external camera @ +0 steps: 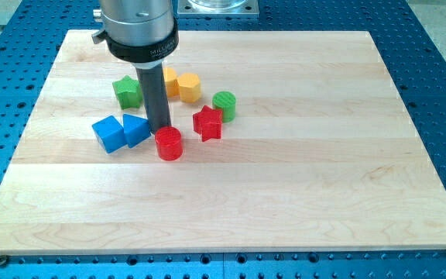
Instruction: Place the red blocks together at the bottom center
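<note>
**Observer:** Where is the rod's end, and what does it carry?

**Operator:** My tip (161, 129) sits just above the red cylinder (169, 144) in the view, touching or nearly so; I cannot tell which. I run a bare rod, so no claw exists to be apart, together or clamped.

**Observer:** And the second red piece?

**Operator:** The red star (207, 123) lies just to the view's right of the cylinder, a narrow gap between them. Both sit near the middle of the wooden board (308, 194), a little left of center.

**Observer:** What hems them in?

**Operator:** To the view's left, a blue triangle (135, 129) beside a blue cube (108, 133). Above, a green star (128, 91), an orange block (170, 82) partly behind my rod, and a yellow hexagon (189, 87). A green cylinder (224, 105) touches the red star's upper right. Toward the board's bottom edge, bare wood runs the full width.
</note>
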You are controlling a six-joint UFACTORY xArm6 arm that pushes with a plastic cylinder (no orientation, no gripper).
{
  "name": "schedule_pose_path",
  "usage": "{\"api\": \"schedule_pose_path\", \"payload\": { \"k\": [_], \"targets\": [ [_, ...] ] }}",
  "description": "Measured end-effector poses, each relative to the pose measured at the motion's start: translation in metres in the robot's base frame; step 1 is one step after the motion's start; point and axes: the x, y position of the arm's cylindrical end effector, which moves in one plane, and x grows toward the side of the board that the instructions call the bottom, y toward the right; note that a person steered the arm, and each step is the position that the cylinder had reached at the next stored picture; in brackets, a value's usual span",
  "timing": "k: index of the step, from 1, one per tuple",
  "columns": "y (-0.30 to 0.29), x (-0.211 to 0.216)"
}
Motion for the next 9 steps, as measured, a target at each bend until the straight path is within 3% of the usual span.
{"api": "schedule_pose_path", "payload": {
  "k": [2, 4, 5, 7, 9],
  "targets": [
    [-0.049, 0.004],
    [0.048, -0.024],
    [0.099, -0.015],
    [0.098, 0.066],
    [0.027, 0.009]
  ]
}}
